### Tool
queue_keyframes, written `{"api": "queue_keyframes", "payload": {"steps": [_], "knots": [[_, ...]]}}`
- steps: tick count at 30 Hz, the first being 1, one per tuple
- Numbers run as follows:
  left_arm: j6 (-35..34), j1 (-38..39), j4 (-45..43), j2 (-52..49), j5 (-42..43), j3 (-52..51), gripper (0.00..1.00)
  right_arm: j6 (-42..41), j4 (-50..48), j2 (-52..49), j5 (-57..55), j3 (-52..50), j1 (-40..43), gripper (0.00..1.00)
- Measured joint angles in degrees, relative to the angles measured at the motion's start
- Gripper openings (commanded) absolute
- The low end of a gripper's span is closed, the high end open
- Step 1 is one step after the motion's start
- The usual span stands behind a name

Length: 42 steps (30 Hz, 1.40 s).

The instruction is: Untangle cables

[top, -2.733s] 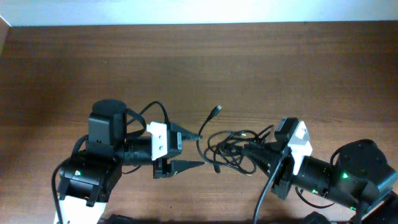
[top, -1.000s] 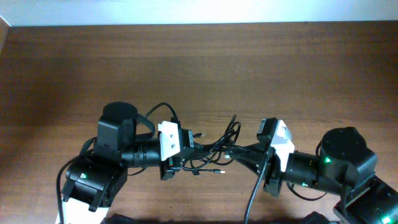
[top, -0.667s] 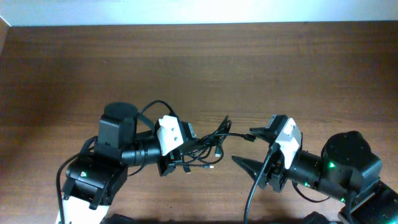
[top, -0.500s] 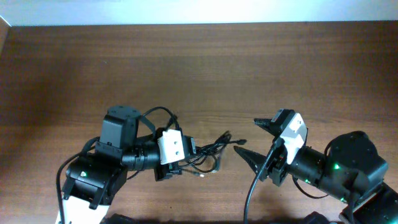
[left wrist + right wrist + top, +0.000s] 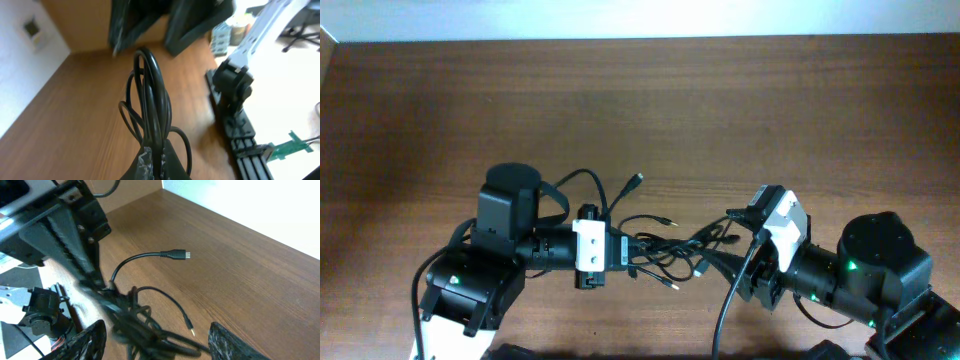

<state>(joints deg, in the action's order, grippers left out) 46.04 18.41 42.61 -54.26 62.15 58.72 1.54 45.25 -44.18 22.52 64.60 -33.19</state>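
I am working with two pincers, each with two dark, wedge-shaped fingers. My left pincer point(image 5: 623, 254) is pressing its fingers together on the cables point(image 5: 665, 250). In the left wrist view, the fingertips point(image 5: 155, 162) are pinching a few glossy black strands that are rising out of them in narrow upright loops point(image 5: 150, 95).

My right pincer point(image 5: 723, 240) is standing with its fingers apart. From its wrist camera I am seeing one rough, matte black finger point(image 5: 95, 335) low on the left and the other low on the right. The blurred knot of cables point(image 5: 135, 317) is lying between and just ahead of them. I cannot tell whether either finger is touching a strand.

The cables are thin, round, smooth black cords, tangled into one loose bundle between the two pincers. I cannot count the cords inside the knot. From overhead I am making out at least three free ends. One is a thicker plug point(image 5: 635, 181) curving away toward the far side, and two are thin, pin-like tips. The right wrist view is showing the same block-shaped plug point(image 5: 175, 254) on its curved lead and one slim, light-tipped jack point(image 5: 190, 326).

Everything is sitting over one brown wood-grain table point(image 5: 770, 110).
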Motion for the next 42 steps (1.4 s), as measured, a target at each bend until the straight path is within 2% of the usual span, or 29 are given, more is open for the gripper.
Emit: {"api": "queue_keyframes", "payload": {"steps": [4, 9, 20, 24, 30, 34, 36, 38, 41, 42], "knots": [[0.0, 0.0, 1.1, -0.1, -2.2, 0.0, 0.00, 0.0, -1.1, 0.0, 1.4, 0.0, 0.0, 0.65], [2.4, 0.2, 1.0, -0.1, 4.2, 0.0, 0.00, 0.0, -1.0, 0.0, 1.3, 0.0, 0.0, 0.65], [2.6, 0.2, 1.9, -0.1, 8.3, 0.0, 0.00, -0.1, -2.4, -0.1, -1.1, 0.0, 0.0, 0.65], [5.2, 0.2, 1.8, -0.1, 13.2, 0.0, 0.00, 0.0, -2.5, -3.0, -1.0, 0.0, 0.0, 0.65], [5.4, 0.2, 1.7, -0.3, 14.5, 0.0, 0.00, -0.3, -7.0, -3.1, 5.4, 0.0, 0.0, 0.65], [5.4, 0.2, 1.6, -3.8, 14.2, 0.0, 0.00, -1.9, -5.8, -3.1, 7.3, 0.0, 0.2, 0.65], [1.9, 0.2, -1.4, -4.6, 8.3, 0.0, 0.00, -7.0, -1.7, -3.1, 1.7, 0.0, 0.2, 0.65], [-6.5, 0.3, -5.8, -4.7, -0.7, -0.1, 0.00, -14.1, 2.0, -3.1, -4.5, 0.1, 0.2, 0.65], [-18.2, 0.3, -8.3, -5.0, -14.2, -0.1, 0.00, -25.5, 2.4, -3.1, -8.0, 0.1, 0.2, 0.65], [-20.7, 0.3, -8.5, -5.0, -16.7, -0.1, 0.00, -27.3, 2.4, -3.1, -8.2, 0.1, 0.2, 0.72]]}}
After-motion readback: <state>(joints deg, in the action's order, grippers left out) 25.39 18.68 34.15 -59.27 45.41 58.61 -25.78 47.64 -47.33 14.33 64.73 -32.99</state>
